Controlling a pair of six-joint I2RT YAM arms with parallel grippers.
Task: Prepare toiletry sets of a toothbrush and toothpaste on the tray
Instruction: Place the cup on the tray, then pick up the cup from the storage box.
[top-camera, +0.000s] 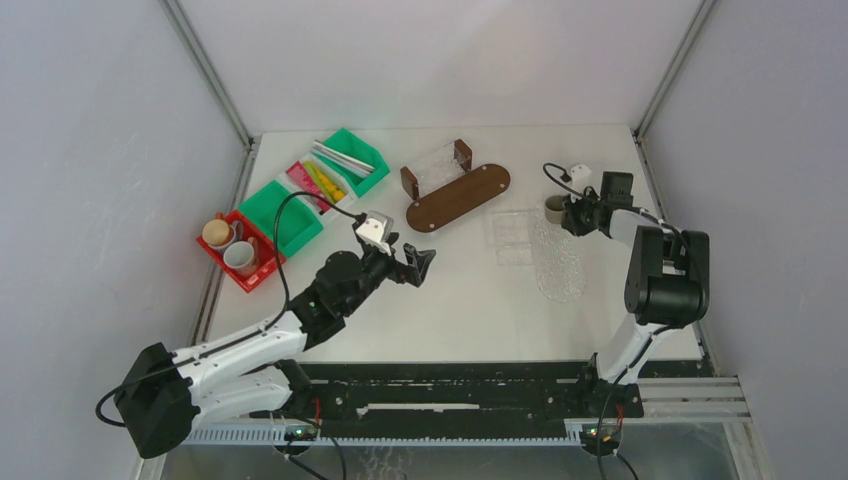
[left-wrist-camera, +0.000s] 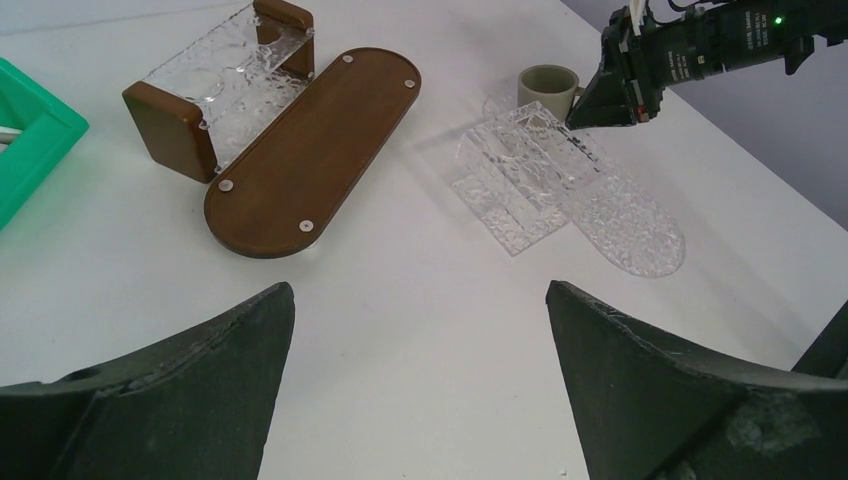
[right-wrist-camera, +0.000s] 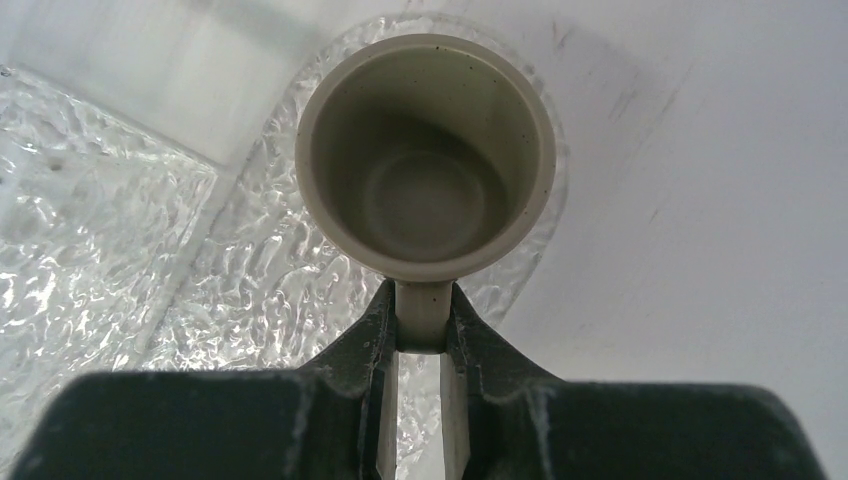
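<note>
A brown-grey mug (right-wrist-camera: 425, 150) stands upright and empty over the rounded far end of a clear textured tray (right-wrist-camera: 250, 290). My right gripper (right-wrist-camera: 422, 300) is shut on the mug's handle (right-wrist-camera: 422, 318). Whether the mug rests on the tray I cannot tell. From above, the mug (top-camera: 553, 208) and right gripper (top-camera: 568, 213) are at the right back of the table. My left gripper (top-camera: 415, 265) hovers open and empty mid-table, its fingers (left-wrist-camera: 200, 370) wide apart over bare white surface. Toothbrushes (top-camera: 340, 158) lie in a green bin and tubes (top-camera: 322, 182) in a white bin at the back left.
A brown wooden oval tray (left-wrist-camera: 310, 150) with a clear holder (left-wrist-camera: 225, 75) on wooden ends lies at the back centre. A red bin (top-camera: 240, 278) at the left holds two cups. A second clear ribbed piece (left-wrist-camera: 510, 185) lies beside the clear tray (left-wrist-camera: 630, 220).
</note>
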